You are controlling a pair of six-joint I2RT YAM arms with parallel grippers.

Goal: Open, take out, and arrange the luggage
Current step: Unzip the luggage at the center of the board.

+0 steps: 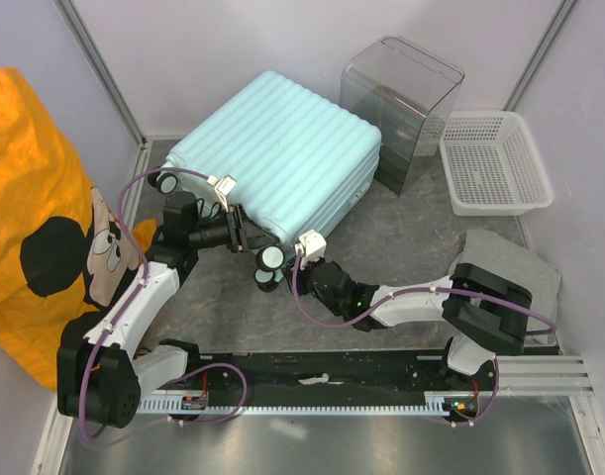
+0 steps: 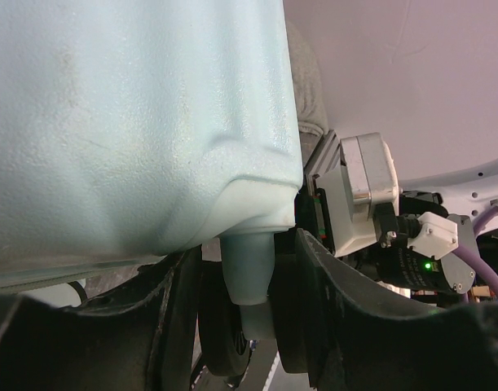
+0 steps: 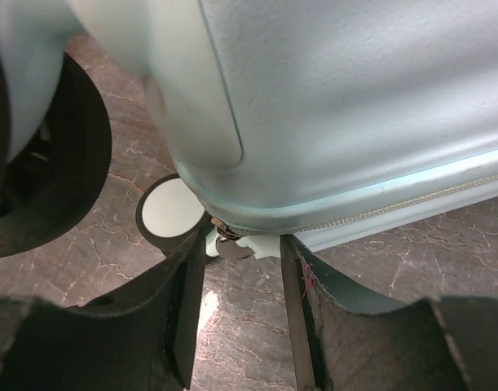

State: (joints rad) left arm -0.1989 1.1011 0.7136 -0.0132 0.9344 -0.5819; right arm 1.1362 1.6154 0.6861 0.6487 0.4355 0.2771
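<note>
- Left gripper (image 2: 247,244): its 2 black fingers (image 2: 338,318) fill the bottom of the left wrist view. They are clamped on a black corner wheel (image 2: 220,334) of the luggage, 1 finger on each side. The mint wheel stem (image 2: 249,277) stands between them.
- Right gripper (image 3: 243,240): its 2 dark fingers (image 3: 183,309) stand part-way apart at the lower edge of the shell. A small zip pull (image 3: 232,238) lies in the gap. Whether the fingers press on the pull cannot be told.
- Luggage: 1 large mint hard-shell suitcase with a ribbed shell (image 1: 282,148). It lies flat and zipped shut on the grey marbled table top (image 1: 411,237), in the rear left part, set at an angle.
- Wheeled end: it faces the near left, toward the arms. A pair of black-and-white spinner wheels (image 1: 270,259) shows at the near corner, between the 2 grippers.
- Zip seam (image 3: 395,191): in the right wrist view it runs as a pale band along the lower edge of the shell. A round white wheel cap ringed in black (image 3: 171,210) sits just beside the left-hand finger.
- Clear plastic box (image 1: 401,99): upright, just beside the rear right side of the suitcase.
- White plastic mesh basket (image 1: 495,163): right of the clear box, apart from the suitcase.
- Orange fabric (image 1: 25,148): at the far left, outside the table frame, printed with a cartoon mouse face (image 1: 99,252).
- Green indicator lamp (image 2: 428,265): lit on the right arm's wrist, seen from the left wrist view.
- Grey folded cloth (image 1: 540,262): on the table under the right arm's elbow.
</note>
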